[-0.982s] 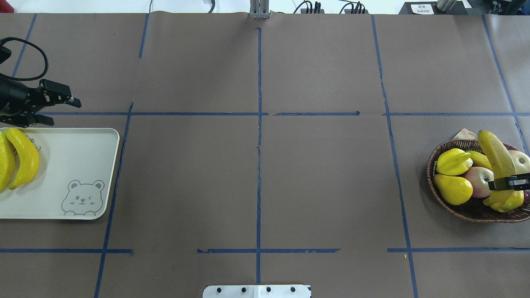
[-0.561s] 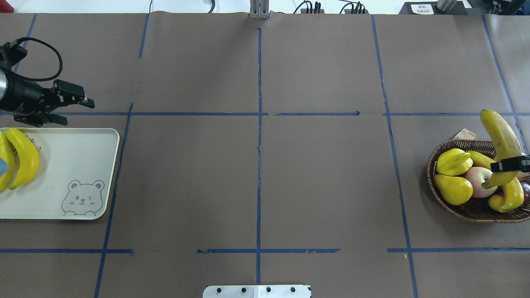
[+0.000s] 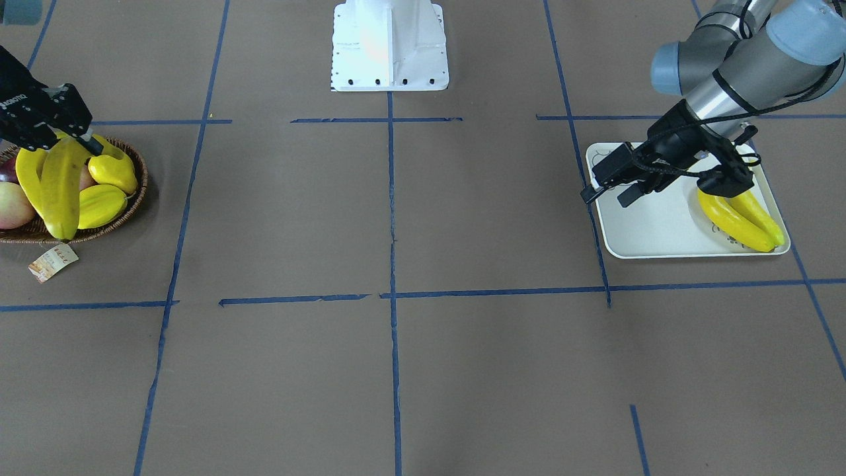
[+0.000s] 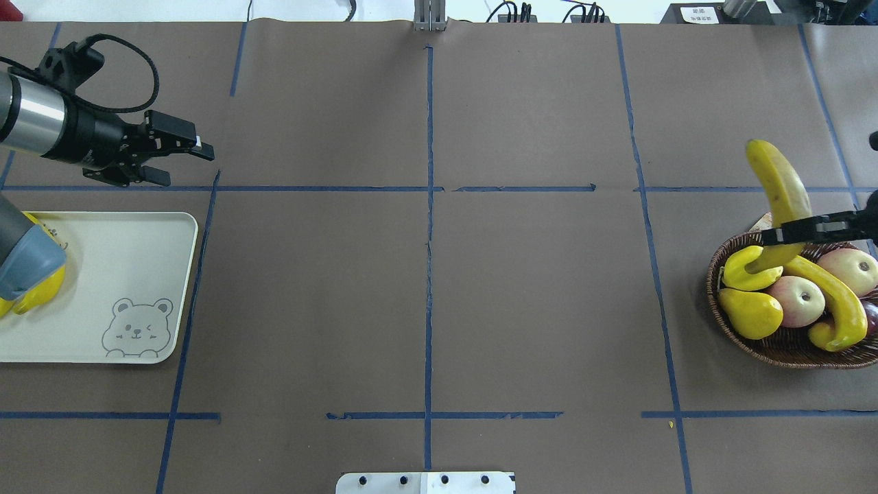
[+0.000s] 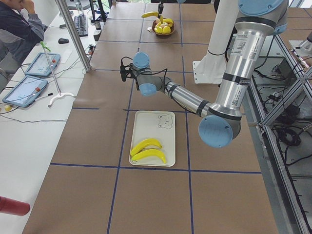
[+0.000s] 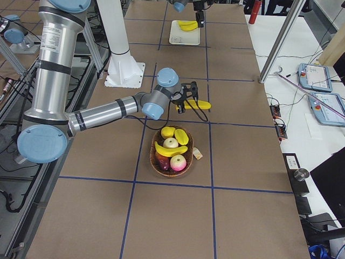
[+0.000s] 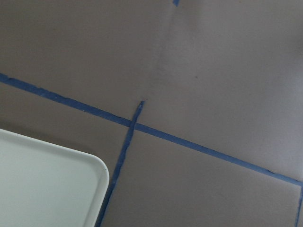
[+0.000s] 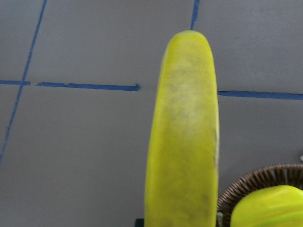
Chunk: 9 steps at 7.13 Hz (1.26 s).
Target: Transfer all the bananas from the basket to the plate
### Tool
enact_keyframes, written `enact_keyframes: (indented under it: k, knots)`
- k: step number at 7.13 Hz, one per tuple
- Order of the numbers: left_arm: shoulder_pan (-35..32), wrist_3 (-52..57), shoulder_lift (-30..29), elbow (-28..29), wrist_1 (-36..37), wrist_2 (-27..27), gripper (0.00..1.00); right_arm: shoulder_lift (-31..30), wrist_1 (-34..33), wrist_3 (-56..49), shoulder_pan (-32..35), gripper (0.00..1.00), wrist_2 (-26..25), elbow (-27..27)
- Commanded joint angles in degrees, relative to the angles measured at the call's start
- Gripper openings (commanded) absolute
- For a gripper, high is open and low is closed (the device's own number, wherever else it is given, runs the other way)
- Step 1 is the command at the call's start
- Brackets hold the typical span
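Each arm had silver tubes and pale-blue joint caps. The left arm [image 3: 743, 76] ended in a black wrist, a looping black cable [image 4: 158, 75] and a black gripper [image 4: 190, 167]. The base [image 3: 390, 49] was white.

Worktop [image 4: 425, 288] middle open between plate [image 4: 130, 274], frame left, and basket [image 4: 768, 348], frame right. Plate's frame-right half bare. Left tool [image 4: 186, 160] hangs by plate's upper-right corner; right tool's [image 4: 789, 232] banana [image 4: 775, 178] juts over basket's top rim.

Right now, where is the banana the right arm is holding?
In the overhead view the banana is on the right side, clamped in the right gripper above the far rim of the basket, its upper end crossing a blue tape line.
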Motion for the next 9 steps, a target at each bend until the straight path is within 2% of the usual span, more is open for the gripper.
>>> enact_keyframes:
  k: [1, 4, 7, 9]
  knots:
    - [2.6, -1.3, -3.9, 0.2, -0.1, 0.0, 1.0, 11.0, 0.1, 11.7, -5.7, 0.11, -1.6, -1.8]
    - [4.1, -4.5, -7.1, 0.1, -0.5, -0.2, 1.0, 18.4, 0.1, 19.4, -13.2, 0.11, -9.4, -1.9]
    - [4.8, -12.2, -12.6, 1.6, -0.6, 0.1, 1.0, 26.5, 0.1, 23.4, -24.9, 0.11, -24.5, -3.1]
    - [6.2, -15.3, -14.4, 1.7, -0.6, 1.8, 1.0, 31.2, 0.1, 25.8, -29.2, 0.11, -30.8, -5.4]
